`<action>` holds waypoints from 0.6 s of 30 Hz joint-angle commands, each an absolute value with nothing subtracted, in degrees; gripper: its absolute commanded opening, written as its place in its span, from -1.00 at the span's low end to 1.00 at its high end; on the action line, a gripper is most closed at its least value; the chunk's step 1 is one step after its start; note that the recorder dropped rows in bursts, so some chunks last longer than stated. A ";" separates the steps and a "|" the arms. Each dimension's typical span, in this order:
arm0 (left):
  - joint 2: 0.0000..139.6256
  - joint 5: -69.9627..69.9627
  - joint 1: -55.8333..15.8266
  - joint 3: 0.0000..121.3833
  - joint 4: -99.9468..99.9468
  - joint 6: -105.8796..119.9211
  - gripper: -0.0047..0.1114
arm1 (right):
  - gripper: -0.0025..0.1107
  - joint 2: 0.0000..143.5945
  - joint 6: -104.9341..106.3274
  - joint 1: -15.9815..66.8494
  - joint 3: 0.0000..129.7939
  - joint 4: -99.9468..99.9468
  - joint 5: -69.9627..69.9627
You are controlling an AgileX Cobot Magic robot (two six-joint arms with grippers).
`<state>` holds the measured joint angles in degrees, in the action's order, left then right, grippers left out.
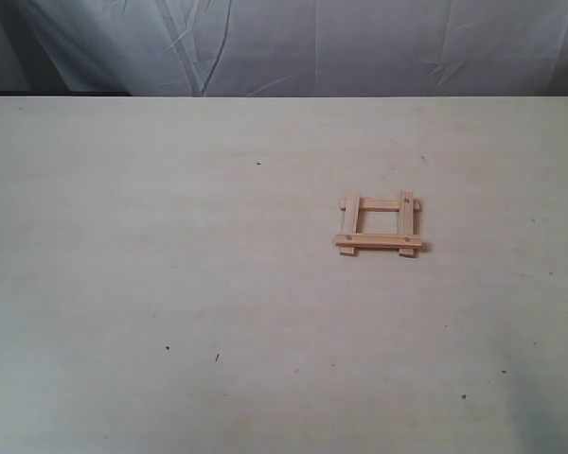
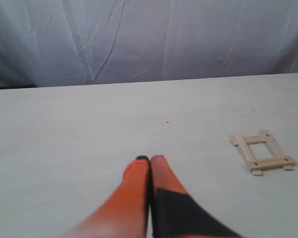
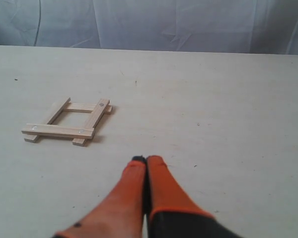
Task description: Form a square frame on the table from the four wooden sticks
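Note:
Four light tan wooden sticks lie as a small square frame (image 1: 380, 226) on the pale table (image 1: 170, 265), right of centre; two strips rest across the other two, ends sticking out, dark dots near some ends. The frame (image 2: 262, 152) also shows in the left wrist view and the frame (image 3: 67, 122) in the right wrist view. My left gripper (image 2: 149, 159) is shut with its orange fingers pressed together, empty, well away from the frame. My right gripper (image 3: 146, 159) is shut too, empty, short of the frame. Neither arm appears in the exterior view.
A wrinkled grey-white cloth (image 1: 293, 43) hangs behind the table's far edge. A few tiny dark specks (image 1: 217, 357) dot the tabletop.

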<state>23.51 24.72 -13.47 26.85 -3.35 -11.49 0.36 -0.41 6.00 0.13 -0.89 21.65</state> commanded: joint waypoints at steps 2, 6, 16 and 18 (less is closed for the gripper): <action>15.54 22.75 -9.66 18.80 -4.18 -11.50 -0.91 | -0.95 0.00 -0.54 5.67 0.00 -0.48 20.71; 9.05 19.35 -7.88 9.94 -5.77 -11.50 -0.91 | -0.95 0.00 -0.57 5.67 0.00 -0.48 20.86; 0.00 15.39 -4.60 0.00 -7.32 -11.50 -0.91 | -0.95 0.00 -0.67 5.67 0.00 -0.48 20.85; 0.00 15.39 -4.60 0.00 -8.30 -11.50 -0.91 | -0.95 0.00 -0.67 5.67 0.00 -0.48 20.85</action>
